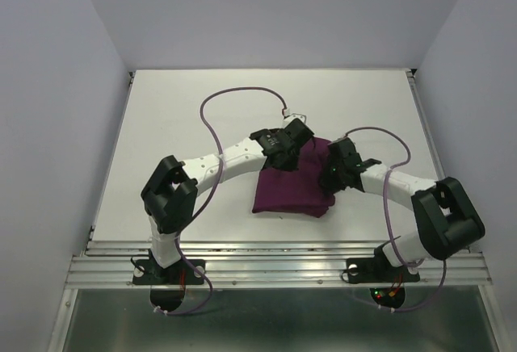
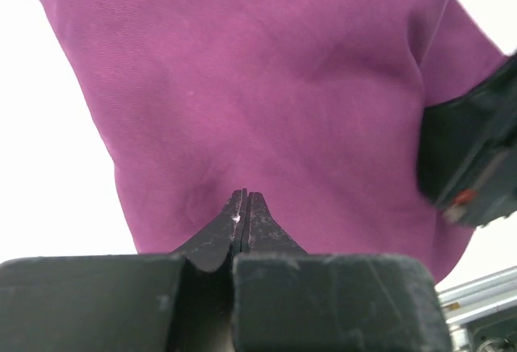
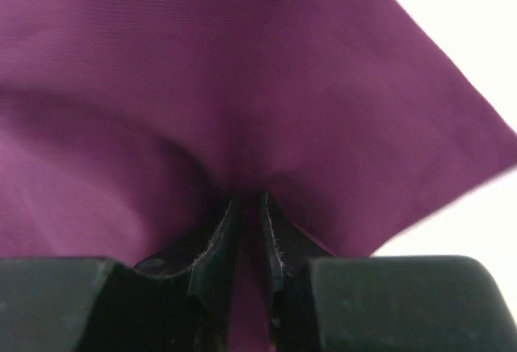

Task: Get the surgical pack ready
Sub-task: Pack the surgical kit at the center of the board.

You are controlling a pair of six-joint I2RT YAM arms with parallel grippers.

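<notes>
The left pincer is closed: in its wrist view the 2 black, scuffed fingertips meet with only a hairline seam between them, and they are empty over the purple cloth, which lies smooth around the tips. The right pincer is nearly closed, its 2 matte black fingers leaving a narrow slot filled with a pinched strip of the same cloth, which spreads away ahead of them in soft folds. The fabric is a fine, tight weave with a faint sheen, magenta where lit and dark plum in the overhead view. There the cloth lies as a roughly square, folded bundle on the flat white table, between the 2 pincers: the left one is empty over its far part, the right one holds its right-hand edge, and most of the bundle lies just nearer than both. Past the left pincer's tips, to its right, the blocky black body of the right pincer touches the cloth and bears a small red mark, too blurred to read. A thin lilac cable loops over the white left arm, and a ribbed aluminium rail runs along the table's near edge.
</notes>
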